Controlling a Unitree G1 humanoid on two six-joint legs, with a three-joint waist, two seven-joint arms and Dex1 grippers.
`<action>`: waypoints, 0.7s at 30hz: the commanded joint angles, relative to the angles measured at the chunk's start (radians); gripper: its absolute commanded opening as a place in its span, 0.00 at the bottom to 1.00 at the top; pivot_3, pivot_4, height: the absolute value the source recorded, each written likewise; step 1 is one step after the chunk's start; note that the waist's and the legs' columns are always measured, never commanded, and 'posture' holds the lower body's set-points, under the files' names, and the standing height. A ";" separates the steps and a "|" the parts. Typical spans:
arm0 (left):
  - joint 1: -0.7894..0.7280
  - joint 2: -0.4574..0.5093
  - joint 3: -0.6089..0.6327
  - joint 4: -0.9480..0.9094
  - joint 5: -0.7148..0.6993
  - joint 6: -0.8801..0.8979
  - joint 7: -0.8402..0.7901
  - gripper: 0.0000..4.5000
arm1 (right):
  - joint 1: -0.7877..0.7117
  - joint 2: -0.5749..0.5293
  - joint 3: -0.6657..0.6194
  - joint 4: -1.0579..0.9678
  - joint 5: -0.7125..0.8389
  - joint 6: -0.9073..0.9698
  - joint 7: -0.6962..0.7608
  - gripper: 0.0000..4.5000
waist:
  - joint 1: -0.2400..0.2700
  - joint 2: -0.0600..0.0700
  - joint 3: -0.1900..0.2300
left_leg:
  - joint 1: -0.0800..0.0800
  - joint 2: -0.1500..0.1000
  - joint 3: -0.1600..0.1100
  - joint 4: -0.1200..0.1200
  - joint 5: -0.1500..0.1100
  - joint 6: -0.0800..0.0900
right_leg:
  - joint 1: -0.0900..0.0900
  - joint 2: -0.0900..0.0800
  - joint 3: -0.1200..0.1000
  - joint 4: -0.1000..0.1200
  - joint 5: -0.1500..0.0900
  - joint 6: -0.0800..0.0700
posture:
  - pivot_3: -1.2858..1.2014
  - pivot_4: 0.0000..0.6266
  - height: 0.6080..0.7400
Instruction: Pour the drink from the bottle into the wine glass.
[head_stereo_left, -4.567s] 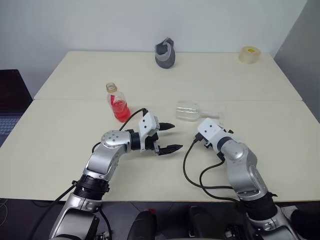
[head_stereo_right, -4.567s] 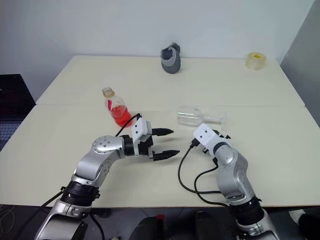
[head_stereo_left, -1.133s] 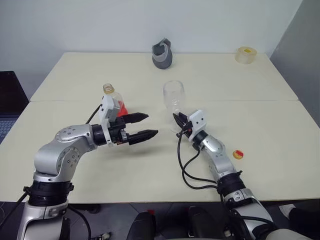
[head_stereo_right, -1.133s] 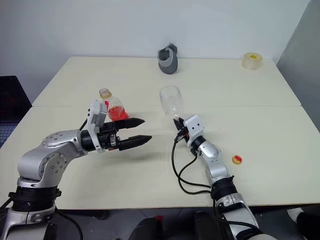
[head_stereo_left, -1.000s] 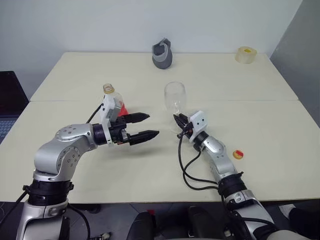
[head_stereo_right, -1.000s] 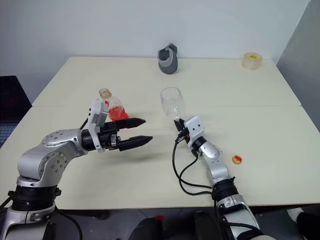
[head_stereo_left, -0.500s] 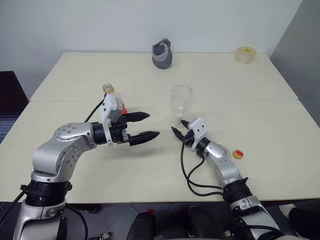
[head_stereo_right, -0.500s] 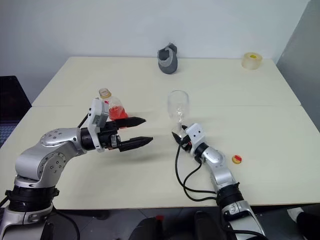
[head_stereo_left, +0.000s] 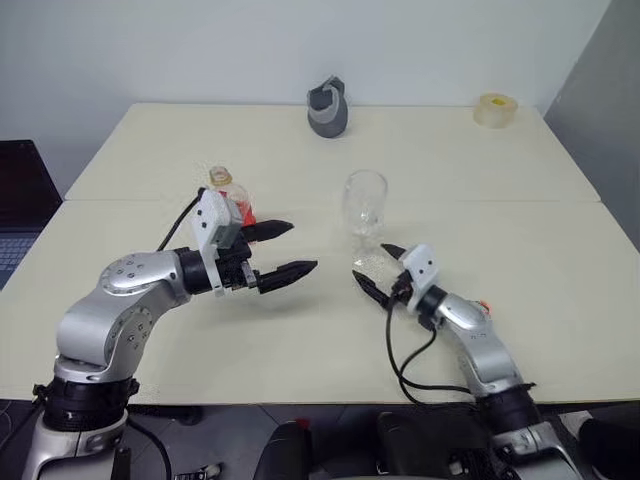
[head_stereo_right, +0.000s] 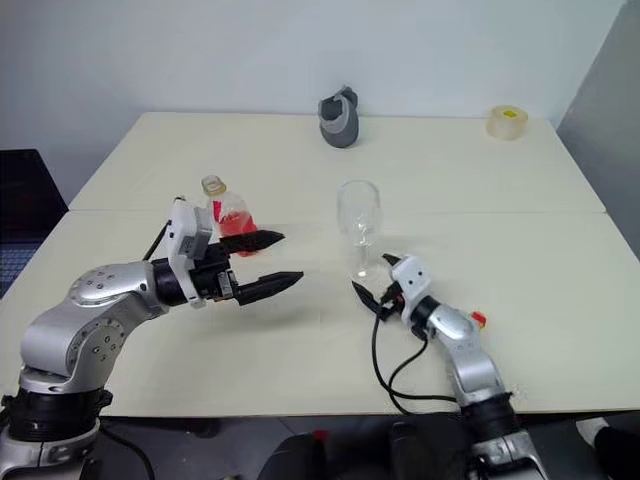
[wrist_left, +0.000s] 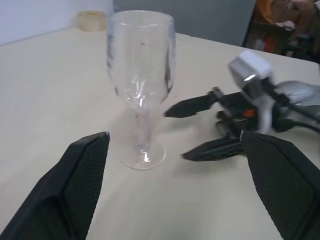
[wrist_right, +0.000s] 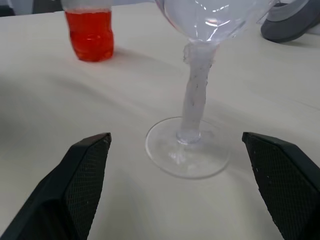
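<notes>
Wine glass (head_stereo_left: 365, 214) upright on its foot, near the middle of the tabletop (head_stereo_left: 520, 190), just my side of the seam that crosses it from left to right. Bowl empty. My right gripper (head_stereo_left: 374, 268) sits just in front of the foot, fingers spread wide, touching nothing; a narrow strip of bare surface lies between fingertips and foot.

Bottle (head_stereo_left: 228, 199) stands left of the glass, near the same seam, neck open, no cap on it. The drink (wrist_right: 91, 41) fills only its lower part. My left gripper (head_stereo_left: 280, 250) hovers between bottle and glass, nearer the bottle, fingers wide apart, empty, pointing toward the glass.

Small red-and-yellow cap (head_stereo_right: 478, 320) lies right of my right wrist, toward the near edge.

Grey mug-like object (head_stereo_left: 329, 108) at the middle of the far edge. Tape roll (head_stereo_left: 497, 110) near the far right corner.

Open room: bare surface behind the glass up to the far edge; whole right side bare to the right edge; near left corner bare. Tightest spot is around the glass, with a gripper on each side.
</notes>
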 joint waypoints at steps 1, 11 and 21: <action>0.043 -0.058 0.079 -0.044 0.052 -0.070 0.142 1.00 | 0.069 -0.083 -0.048 -0.265 0.119 0.165 0.053 0.99 | 0.004 0.000 0.000 | 0.000 0.000 0.000 0.000 0.000 0.000 | 0.000 0.000 0.000 0.000 0.000 0.000 | 0.52 0.24 1.00; 0.253 -0.300 0.071 0.035 0.312 -0.297 0.465 1.00 | 0.117 -0.237 -0.108 -0.575 0.333 0.422 0.085 0.99 | 0.008 -0.001 0.000 | 0.000 0.000 -0.001 0.000 0.000 0.000 | 0.002 0.000 -0.001 -0.001 0.000 0.000 | 0.52 0.24 1.00; 0.087 -0.349 0.037 0.374 0.462 -0.464 0.559 1.00 | 0.067 -0.234 -0.076 -0.634 0.386 0.486 0.043 0.99 | 0.011 -0.003 -0.001 | 0.000 -0.001 -0.002 0.001 0.000 0.000 | 0.002 0.000 -0.002 -0.001 0.000 0.000 | 0.52 0.24 1.00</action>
